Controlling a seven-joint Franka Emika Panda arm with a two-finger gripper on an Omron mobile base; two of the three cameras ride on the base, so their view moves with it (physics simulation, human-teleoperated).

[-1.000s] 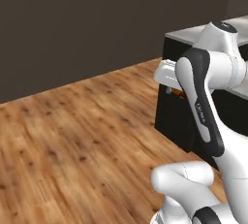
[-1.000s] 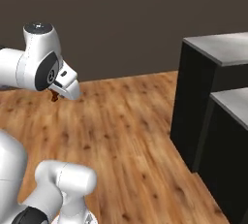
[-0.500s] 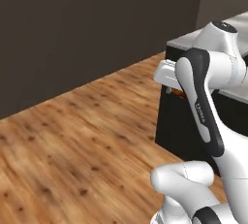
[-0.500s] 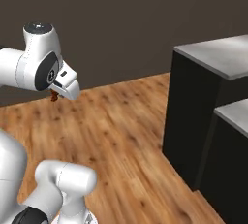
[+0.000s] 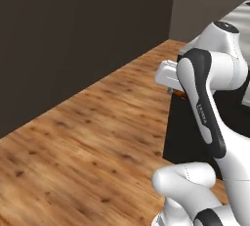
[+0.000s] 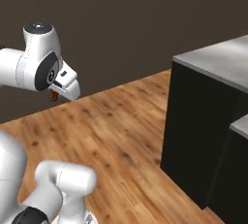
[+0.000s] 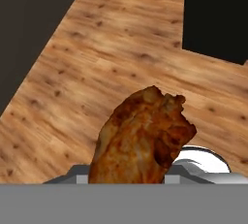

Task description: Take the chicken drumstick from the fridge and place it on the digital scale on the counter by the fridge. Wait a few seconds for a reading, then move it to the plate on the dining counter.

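Note:
The chicken drumstick (image 7: 140, 136), a glossy reddish-brown lump, looms close in the hand view and hides the fingertips. My gripper (image 6: 55, 93) is shut on it and carries it high above the wooden floor. In the left base view the gripper (image 5: 177, 92) peeks out behind the forearm, with a bit of the drumstick (image 5: 179, 93) under it. The dining counter (image 6: 213, 60), grey on top with a plain black front, stands to the right, apart from the hand. The plate, the fridge and the digital scale are out of view.
Wooden floor (image 5: 97, 137) spreads wide under and ahead of the arm. A dark wall (image 6: 121, 19) closes the far side. A lower grey-topped black block (image 6: 240, 131) sits beside the counter at the right edge.
The whole picture has shifted, so the base has driven or turned. The black counter now sits nearer and further left in the right base view. The arm still holds the drumstick the same way.

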